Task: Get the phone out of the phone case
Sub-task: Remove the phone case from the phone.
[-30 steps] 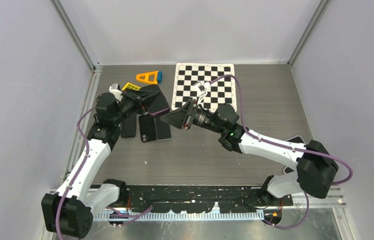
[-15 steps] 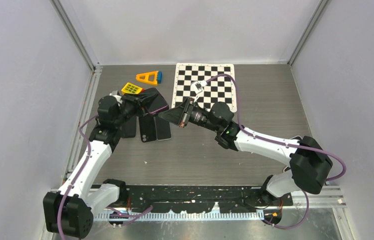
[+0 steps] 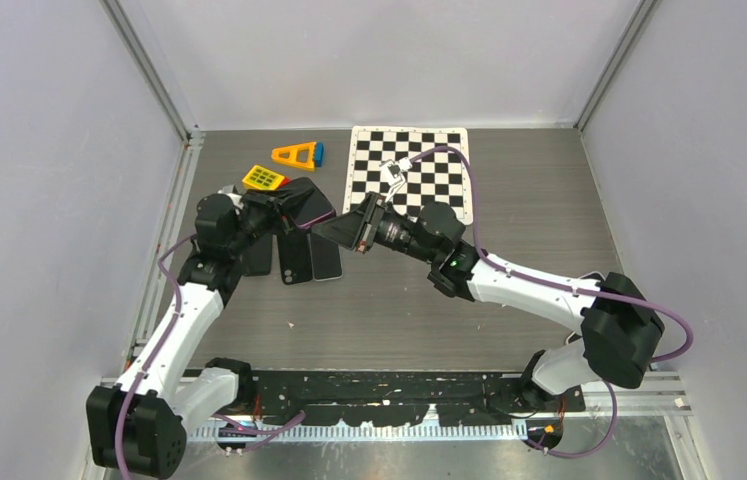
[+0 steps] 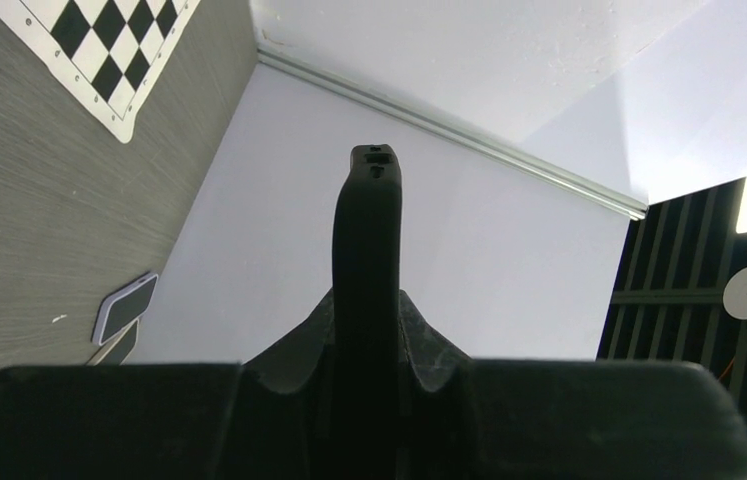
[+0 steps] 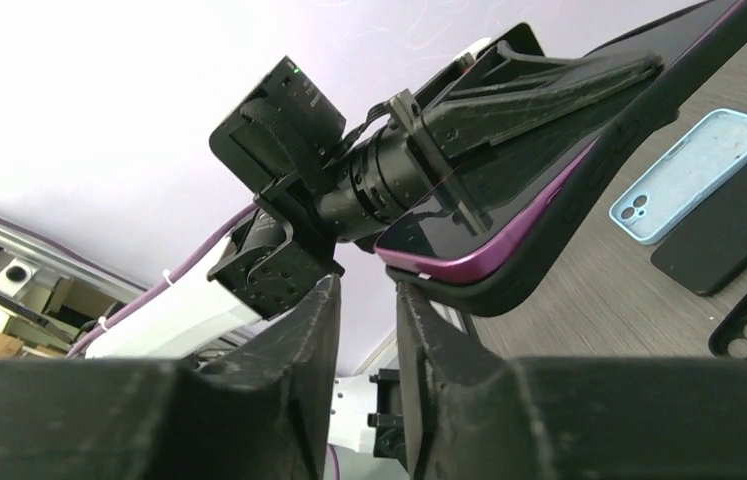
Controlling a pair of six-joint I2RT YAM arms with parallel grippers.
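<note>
The phone, purple-edged with a dark screen, sits in a black phone case point(image 3: 306, 203) that my left gripper point(image 3: 276, 207) is shut on, holding it tilted above the table. In the left wrist view the case point(image 4: 367, 230) shows edge-on between my shut jaws point(image 4: 367, 300). In the right wrist view the cased phone point(image 5: 549, 150) hangs just above my right gripper point(image 5: 364, 285). Its jaws stand a narrow gap apart with nothing between them, and one fingertip point(image 5: 407, 292) is right at the case's lower corner. In the top view my right gripper point(image 3: 327, 229) points at the phone's near corner.
Loose cases lie on the table under the phone: black point(image 3: 259, 255), black point(image 3: 294, 260) and light point(image 3: 326, 260). A yellow keypad point(image 3: 263, 178), an orange triangle point(image 3: 296, 154) and a checkerboard point(image 3: 409, 170) lie behind. Another phone point(image 4: 125, 308) lies by the right wall.
My right gripper has moved slightly left and back at the phone's corner. My left gripper has shifted the cased phone a little, uncovering more of the yellow keypad.
</note>
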